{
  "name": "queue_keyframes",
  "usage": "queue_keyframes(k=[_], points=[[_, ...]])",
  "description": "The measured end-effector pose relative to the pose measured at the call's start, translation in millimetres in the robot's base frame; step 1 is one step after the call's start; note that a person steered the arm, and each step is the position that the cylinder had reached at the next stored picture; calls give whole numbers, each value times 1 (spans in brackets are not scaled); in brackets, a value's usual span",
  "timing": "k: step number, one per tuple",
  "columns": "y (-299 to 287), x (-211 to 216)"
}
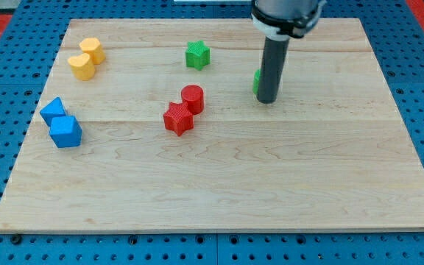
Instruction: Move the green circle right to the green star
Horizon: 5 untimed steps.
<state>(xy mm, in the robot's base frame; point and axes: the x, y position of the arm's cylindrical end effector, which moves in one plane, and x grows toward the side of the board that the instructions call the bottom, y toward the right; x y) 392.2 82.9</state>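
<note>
The green star (196, 55) sits near the view's top, left of centre. The green circle (257, 81) is mostly hidden behind my dark rod; only a thin green sliver shows at the rod's left side. My tip (267, 100) rests on the board just in front of and to the right of the green circle, well to the right of the green star.
A red cylinder (193, 98) and a red star (177, 118) touch each other at the board's middle. Two yellow blocks (92, 50) (82, 66) lie at the top left. Two blue blocks (53, 111) (65, 132) lie at the left edge.
</note>
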Motion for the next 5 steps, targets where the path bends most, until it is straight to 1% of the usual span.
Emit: queue_keyframes(k=[1, 2, 3, 4, 5], points=[[25, 24], [23, 3], [-11, -31], [-37, -53], [3, -67]])
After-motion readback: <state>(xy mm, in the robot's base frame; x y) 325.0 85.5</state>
